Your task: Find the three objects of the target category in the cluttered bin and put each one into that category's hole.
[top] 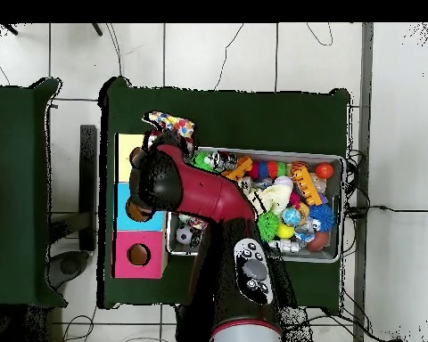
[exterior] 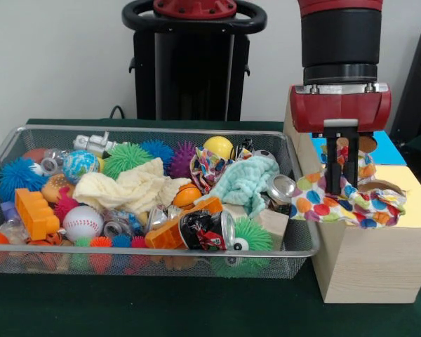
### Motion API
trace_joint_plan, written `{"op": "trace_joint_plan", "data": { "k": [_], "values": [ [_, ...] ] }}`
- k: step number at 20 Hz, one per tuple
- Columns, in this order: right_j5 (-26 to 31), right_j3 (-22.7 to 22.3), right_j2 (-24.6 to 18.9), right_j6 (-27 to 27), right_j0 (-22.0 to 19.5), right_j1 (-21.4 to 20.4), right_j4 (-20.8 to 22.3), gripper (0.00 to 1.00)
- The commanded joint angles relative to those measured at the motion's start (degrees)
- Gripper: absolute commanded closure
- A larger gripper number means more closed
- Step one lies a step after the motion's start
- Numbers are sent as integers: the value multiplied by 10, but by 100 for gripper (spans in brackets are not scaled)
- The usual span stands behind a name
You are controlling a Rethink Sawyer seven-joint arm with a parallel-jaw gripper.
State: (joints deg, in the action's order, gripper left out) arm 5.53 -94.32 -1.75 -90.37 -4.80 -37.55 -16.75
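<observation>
My gripper (exterior: 342,188) is shut on a confetti-patterned cloth (exterior: 351,207) and holds it just over the yellow top (exterior: 419,205) of the pale wooden box. The cloth drapes across the top's near left edge and covers most of the hole (exterior: 383,185), of which only a brown arc shows. In the overhead view the cloth (top: 168,122) sticks out past the yellow top (top: 126,148), and the arm hides the gripper. A second confetti cloth (exterior: 209,168) lies crumpled in the wire mesh bin (exterior: 161,130) at the back middle. A third one does not show.
The bin holds a cream cloth (exterior: 130,188), a mint-green cloth (exterior: 247,181), spiky balls, a baseball (exterior: 82,222), cans and an orange brick (exterior: 34,213). The blue-topped box (top: 124,201) and red-topped box (top: 137,255) stand in a row with the yellow one.
</observation>
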Motion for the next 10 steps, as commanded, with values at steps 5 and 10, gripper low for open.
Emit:
{"op": "trace_joint_plan", "data": {
  "k": [5,10],
  "values": [
    [87,5,7,-126,-2,46,-38,100],
    [137,17,33,-130,17,61,-41,100]
  ]
}}
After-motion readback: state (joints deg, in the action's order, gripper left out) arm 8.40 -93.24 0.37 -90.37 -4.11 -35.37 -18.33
